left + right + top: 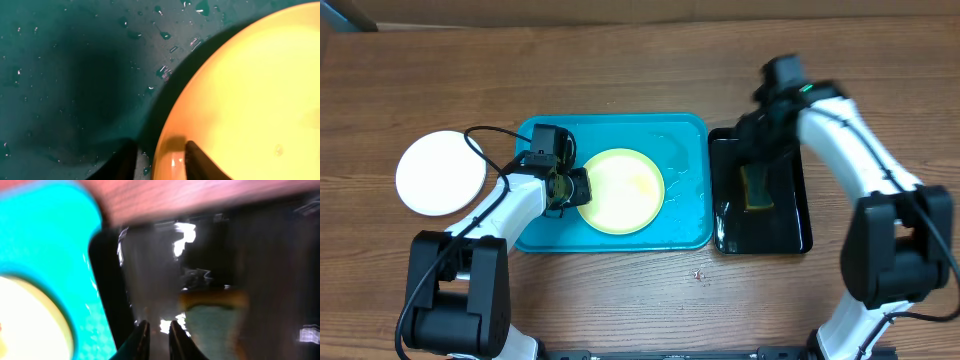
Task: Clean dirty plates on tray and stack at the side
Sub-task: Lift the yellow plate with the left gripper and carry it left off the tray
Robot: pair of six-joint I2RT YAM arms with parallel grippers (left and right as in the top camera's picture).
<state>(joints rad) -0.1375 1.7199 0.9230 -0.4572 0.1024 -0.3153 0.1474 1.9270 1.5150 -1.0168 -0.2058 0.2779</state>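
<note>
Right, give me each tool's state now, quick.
Left tool: closing on the rim of the yellow-green plate.
Right tool: barely open, empty; the sponge lies beside it.

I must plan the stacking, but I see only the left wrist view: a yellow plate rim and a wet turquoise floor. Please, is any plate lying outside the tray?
Observer: Yes. One white plate lies on the table, to the left of the turquoise tray.
Operator: Are other plates on the tray with the yellow one?
Observer: No. The yellow-green plate is the only one on it.
Operator: And where is the other arm?
Observer: The right tool hangs over the black tray, beside the sponge that lies in it, and it holds nothing.
</note>
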